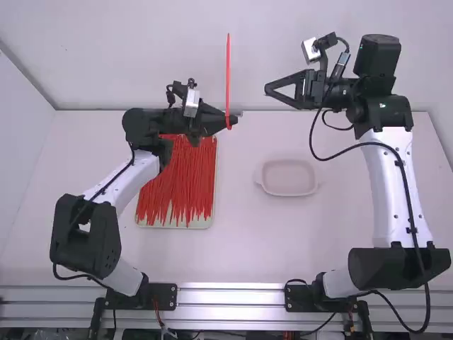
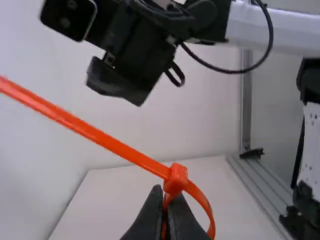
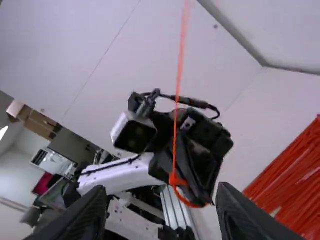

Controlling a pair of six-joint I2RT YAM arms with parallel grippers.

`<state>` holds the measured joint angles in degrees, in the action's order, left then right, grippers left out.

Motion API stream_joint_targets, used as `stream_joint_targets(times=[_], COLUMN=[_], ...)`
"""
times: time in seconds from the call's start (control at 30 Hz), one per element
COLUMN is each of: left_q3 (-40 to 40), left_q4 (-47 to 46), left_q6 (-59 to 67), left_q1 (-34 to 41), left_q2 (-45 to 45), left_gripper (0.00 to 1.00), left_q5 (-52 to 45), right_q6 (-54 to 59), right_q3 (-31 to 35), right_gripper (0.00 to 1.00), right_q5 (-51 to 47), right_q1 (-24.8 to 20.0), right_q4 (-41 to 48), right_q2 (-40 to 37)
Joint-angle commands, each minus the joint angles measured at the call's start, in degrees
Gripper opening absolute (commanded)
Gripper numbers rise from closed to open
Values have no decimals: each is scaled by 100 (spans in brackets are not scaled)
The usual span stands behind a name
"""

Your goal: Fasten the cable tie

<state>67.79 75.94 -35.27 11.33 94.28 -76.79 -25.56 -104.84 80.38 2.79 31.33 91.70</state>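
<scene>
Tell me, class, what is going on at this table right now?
The left pincer grips an orange cable tie near its head; the tie is already looped, its long tail standing upward. The right pincer hangs open beside it, not touching it. Spare ties lie on a tray, next to a white dish.

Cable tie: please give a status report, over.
Left pincer shut on cable tie, near its head. Tie looped, tail upright. Right pincer open, apart from tail; nothing between.
</scene>
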Motion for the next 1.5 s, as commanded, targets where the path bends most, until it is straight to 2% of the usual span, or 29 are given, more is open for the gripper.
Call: stream_joint_targets(times=[0.0, 0.13, 0.17, 0.3, 0.47, 0.63, 0.73, 0.8, 0.83, 0.87, 1.03, 1.13, 1.17, 1.27, 1.43, 1.47], left_q3=[341, 595, 673, 813, 833, 833, 833, 833, 833, 833, 833, 833, 831, 833, 833, 833], left_q4=[46, -442, -586, -605, -468, -815, -964, -968, -966, -966, -903, -1016, -1067, -1165, -2004, -2004], left_q6=[-697, -623, -546, -525, -553, -332, -160, -116, -118, -133, -133, -133, -125, -92, -96, -96], left_q1=[46, 68, 87, 260, 424, 553, 627, 664, 669, 662, 669, 667, 667, 584, 138, 138], left_q2=[-20, -20, -20, -20, -20, -20, -20, -20, -20, -20, -20, -20, -20, -20, -20, -20], left_gripper=[2, 2, 2, 2, 2, 2, 2, 2, 2, 2, 4, 41, 99, 99, 99, 99], left_q5=[-63, -15, -42, -70, -55, -59, -46, -46, -44, -20, 2, 127, 131, 142, 540, 540], right_q6=[494, 505, 501, 439, 437, 437, 313, 291, 295, 313, 313, 407, 448, 542, 929, 929], right_q3=[-122, -122, -122, -122, -122, -122, -122, -122, -122, -122, -122, -122, -122, -122, -122, -122], right_gripper=[59, 58, 62, 64, 64, 59, 47, 29, 12, 0, 0, 0, 0, 0, 0, 0], right_q5=[103, 55, 59, -214, -393, -387, -374, -372, -372, -372, -372, -369, -369, -317, -225, -225], right_q1=[138, 409, 514, 752, 820, 817, 796, 782, 776, 776, 776, 776, 767, 623, 48, 48], right_q4=[114, 101, 55, 66, 42, 46, 42, 44, 44, 61, 83, 85, 92, 85, 363, 363], right_q2=[-105, -105, -105, -105, -105, -105, -105, -105, -105, -105, -105, -105, -105, -105, -105, -105])
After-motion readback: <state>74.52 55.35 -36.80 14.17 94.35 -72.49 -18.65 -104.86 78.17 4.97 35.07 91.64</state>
